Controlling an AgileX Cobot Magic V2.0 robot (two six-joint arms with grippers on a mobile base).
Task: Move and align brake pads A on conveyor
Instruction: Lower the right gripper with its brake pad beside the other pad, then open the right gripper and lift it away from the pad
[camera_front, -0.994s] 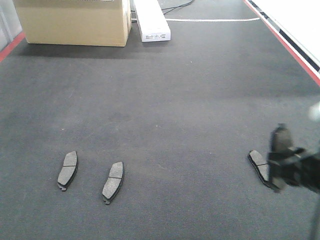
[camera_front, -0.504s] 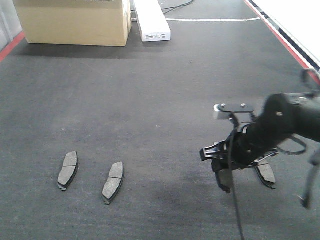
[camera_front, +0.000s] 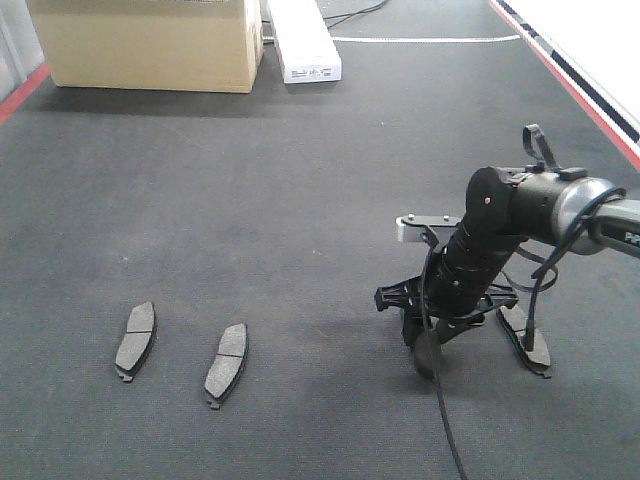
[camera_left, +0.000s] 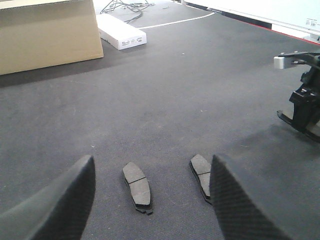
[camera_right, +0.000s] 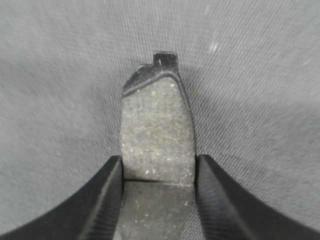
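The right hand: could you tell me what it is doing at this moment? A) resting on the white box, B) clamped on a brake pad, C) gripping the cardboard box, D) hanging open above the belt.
B: in the right wrist view the right hand has its fingers pressed against both sides of a brake pad on the conveyor.

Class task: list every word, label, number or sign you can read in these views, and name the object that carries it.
No text reads clearly in any view.
White box: dark print on its end label, too small and blurred to read.
Right arm: a few pale letters at the frame edge, cut off, unreadable.
Cardboard box, brake pads and conveyor: no visible writing.
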